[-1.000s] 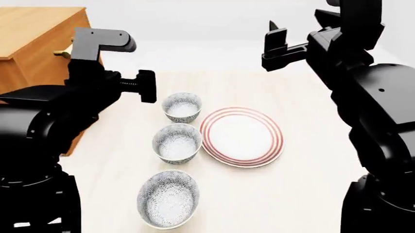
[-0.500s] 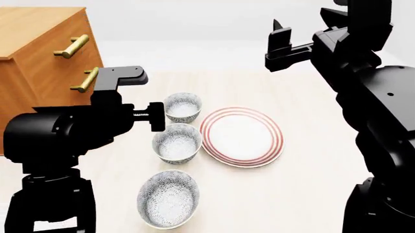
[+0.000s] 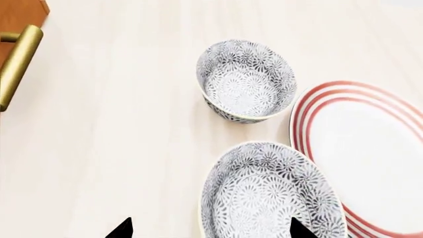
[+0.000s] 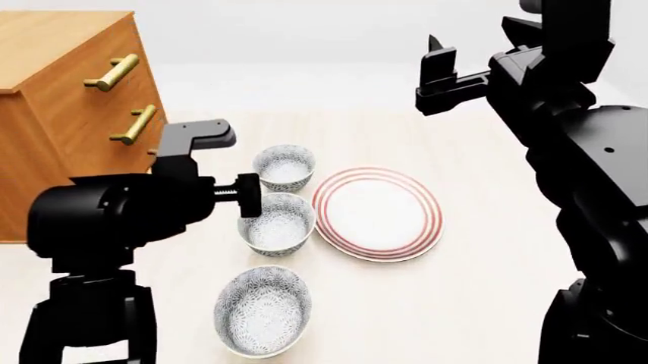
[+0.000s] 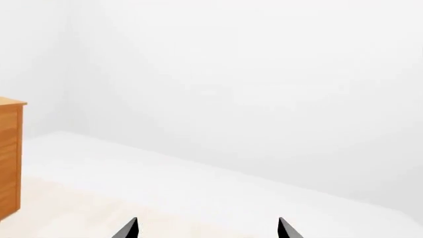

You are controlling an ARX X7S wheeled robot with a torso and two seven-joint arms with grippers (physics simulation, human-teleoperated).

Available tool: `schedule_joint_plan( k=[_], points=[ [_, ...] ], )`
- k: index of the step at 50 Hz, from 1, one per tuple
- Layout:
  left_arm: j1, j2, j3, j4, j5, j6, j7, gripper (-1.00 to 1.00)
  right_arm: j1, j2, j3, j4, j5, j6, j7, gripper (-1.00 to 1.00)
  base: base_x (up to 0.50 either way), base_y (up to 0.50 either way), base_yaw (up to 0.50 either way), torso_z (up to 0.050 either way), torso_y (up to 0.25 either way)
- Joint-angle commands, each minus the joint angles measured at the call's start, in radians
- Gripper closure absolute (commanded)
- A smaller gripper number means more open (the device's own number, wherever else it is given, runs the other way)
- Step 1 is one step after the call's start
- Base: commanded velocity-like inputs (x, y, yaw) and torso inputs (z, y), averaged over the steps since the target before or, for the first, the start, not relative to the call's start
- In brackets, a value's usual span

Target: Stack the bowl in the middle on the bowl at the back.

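Note:
Three patterned bowls stand in a row left of a plate. The bowl in the middle (image 4: 276, 222) shows large in the left wrist view (image 3: 272, 193), and the bowl at the back (image 4: 284, 167) lies beyond it (image 3: 246, 81). My left gripper (image 4: 249, 199) hovers at the middle bowl's left rim. It is open (image 3: 210, 230), one fingertip over the bowl and the other over bare table. My right gripper (image 4: 438, 61) is raised high at the back right, open (image 5: 207, 229) and empty, facing a white wall.
A third patterned bowl (image 4: 262, 309) sits nearest the front. A flat white plate with red rings (image 4: 377, 213) lies right beside the bowls (image 3: 370, 148). A wooden dresser (image 4: 61, 98) with brass handles (image 3: 17, 64) stands at the left.
My left arm has dropped and swung right, bringing its gripper from beside the back bowl to the middle bowl's rim and uncovering the dresser handles. The right arm has barely moved.

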Motion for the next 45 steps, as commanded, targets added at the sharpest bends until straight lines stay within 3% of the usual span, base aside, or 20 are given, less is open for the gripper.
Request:
schedule_joint_plan(
  k=[1, 45],
  points=[
    [0.003, 0.007, -0.003, -0.050, 0.001, 0.030, -0.009, -1.00, 0.000, 0.005, -0.008, 0.004, 0.002, -0.002, 0.003, -1.00, 0.00, 0.00, 0.00, 0.000, 0.000],
    [-0.023, 0.065, 0.034, -0.456, 0.054, 0.342, -0.050, -1.00, -0.018, 0.018, -0.001, -0.008, 0.018, 0.013, 0.022, -1.00, 0.00, 0.00, 0.00, 0.000, 0.000]
  ],
)
